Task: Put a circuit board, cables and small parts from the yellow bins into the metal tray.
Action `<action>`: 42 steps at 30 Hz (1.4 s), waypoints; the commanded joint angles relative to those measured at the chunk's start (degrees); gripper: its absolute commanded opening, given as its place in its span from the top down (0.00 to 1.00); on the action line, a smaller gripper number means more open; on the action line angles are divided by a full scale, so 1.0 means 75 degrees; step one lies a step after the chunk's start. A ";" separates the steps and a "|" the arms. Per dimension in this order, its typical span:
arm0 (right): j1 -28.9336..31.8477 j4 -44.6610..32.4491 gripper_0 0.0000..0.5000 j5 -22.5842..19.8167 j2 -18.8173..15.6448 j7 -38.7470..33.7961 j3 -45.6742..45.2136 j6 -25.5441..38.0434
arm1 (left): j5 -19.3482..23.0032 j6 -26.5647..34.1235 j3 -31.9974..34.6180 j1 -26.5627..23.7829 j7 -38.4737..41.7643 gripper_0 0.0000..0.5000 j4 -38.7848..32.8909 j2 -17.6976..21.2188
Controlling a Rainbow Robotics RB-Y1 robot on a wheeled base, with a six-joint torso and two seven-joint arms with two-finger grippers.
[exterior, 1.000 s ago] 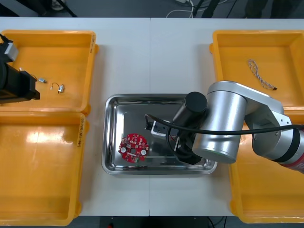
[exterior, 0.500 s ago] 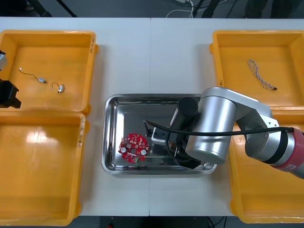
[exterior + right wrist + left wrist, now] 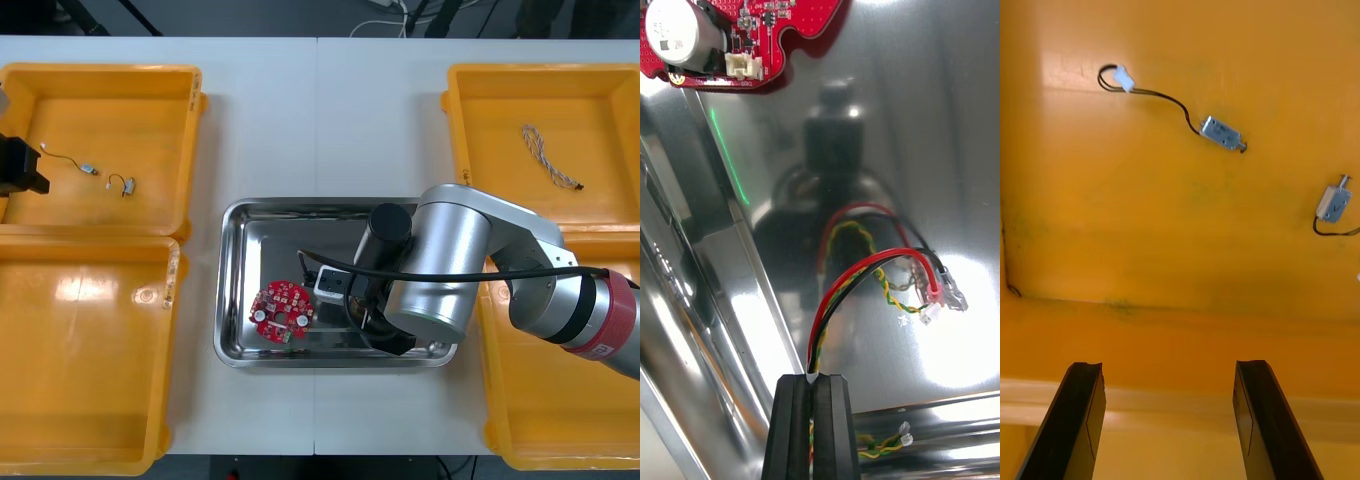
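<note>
My right gripper (image 3: pixel 812 381) is shut on a red and yellow cable (image 3: pixel 865 270) with a black strand, its white plugs resting on the shiny floor of the metal tray (image 3: pixel 902 112). A round red circuit board (image 3: pixel 737 30) lies beyond the cable's end. In the front view the right arm (image 3: pixel 440 270) covers the right half of the metal tray (image 3: pixel 232 218), and the circuit board (image 3: pixel 282 310) sits left of it. My left gripper (image 3: pixel 1169 367) stands open above the far left yellow bin (image 3: pixel 150 100), short of two small metal parts (image 3: pixel 1221 133) (image 3: pixel 1334 202) with thin black leads.
A twisted white cable (image 3: pixel 548 157) lies in the far right yellow bin (image 3: pixel 470 110). The near left bin (image 3: pixel 90 350) and near right bin (image 3: pixel 550 420) flank the tray. The left gripper (image 3: pixel 22 165) shows at the far left bin's outer edge.
The right arm has shifted a little left and lower over the tray, still gripping the cable. The left arm drew back to the view's left edge, then edged inward again.
</note>
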 commanded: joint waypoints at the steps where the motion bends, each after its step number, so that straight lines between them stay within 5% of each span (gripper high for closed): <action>1: 0.0040 -0.0036 0.69 -0.0060 0.0109 0.0347 0.0078 -0.0028 | -0.0141 -0.0518 -0.0331 -0.0588 -0.0295 0.00 0.0375 0.0340; 2: 0.0040 -0.0036 0.48 -0.0072 0.0109 0.0358 0.0078 -0.0016 | -0.0153 -0.0647 -0.0401 -0.0635 -0.0318 0.00 0.0504 0.0340; 5: 0.0040 -0.0036 0.09 -0.0049 0.0109 0.0335 0.0066 -0.0004 | -0.0153 -0.0975 -0.0577 -0.0776 -0.0377 0.00 0.0821 0.0340; 7: 0.0040 -0.0024 0.00 -0.0037 0.0109 0.0323 0.0078 0.0007 | -0.0141 -0.1174 -0.0694 -0.0846 -0.0400 0.00 0.0996 0.0340; 23: -0.0288 -0.0036 0.00 -0.0107 0.0003 0.0206 -0.0215 0.0312 | -0.0212 -0.1948 -0.1174 -0.1456 -0.0494 0.00 0.2028 0.0094; 42: -0.0898 -0.0024 0.00 -0.1678 -0.0372 -0.0040 -0.2781 0.2287 | -0.0505 -0.2850 -0.1596 -0.1795 -0.0482 0.00 0.2754 -0.0375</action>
